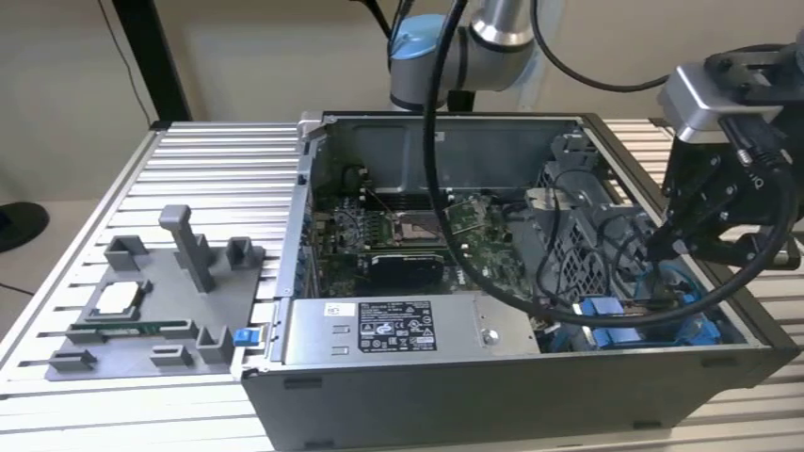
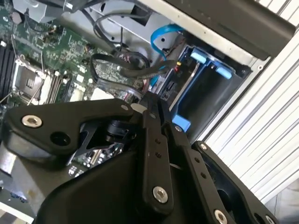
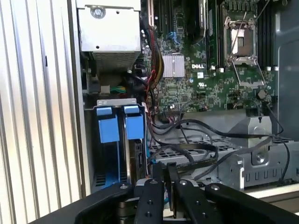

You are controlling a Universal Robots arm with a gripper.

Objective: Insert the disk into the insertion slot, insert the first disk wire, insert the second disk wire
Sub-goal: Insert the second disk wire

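The disk (image 3: 138, 156) stands on edge in the insertion slot (image 3: 114, 101), its blue carrier tab (image 3: 134, 126) at the bay's mouth. Its dark connector end (image 2: 169, 86) is seen beside the slot's blue wall (image 2: 187, 93). A blue wire (image 2: 163, 35) and a black bundle with red strands (image 2: 176, 67) run down to that end. My gripper (image 3: 167, 179) hovers just above it, fingers pressed together; a grey wire (image 3: 201, 156) curves toward the tips, and I cannot tell whether it is pinched. In the exterior view the gripper (image 1: 662, 247) hangs over the slot (image 1: 616, 311) at the case's right.
A second blue tab (image 3: 108, 128) fronts a hollow bay beside the disk. The motherboard (image 3: 210, 84), a perforated grey cage (image 3: 261, 163) and the power-supply box (image 1: 377, 330) crowd the case. A grey fixture with parts (image 1: 151, 301) sits on the ribbed table at the exterior view's left.
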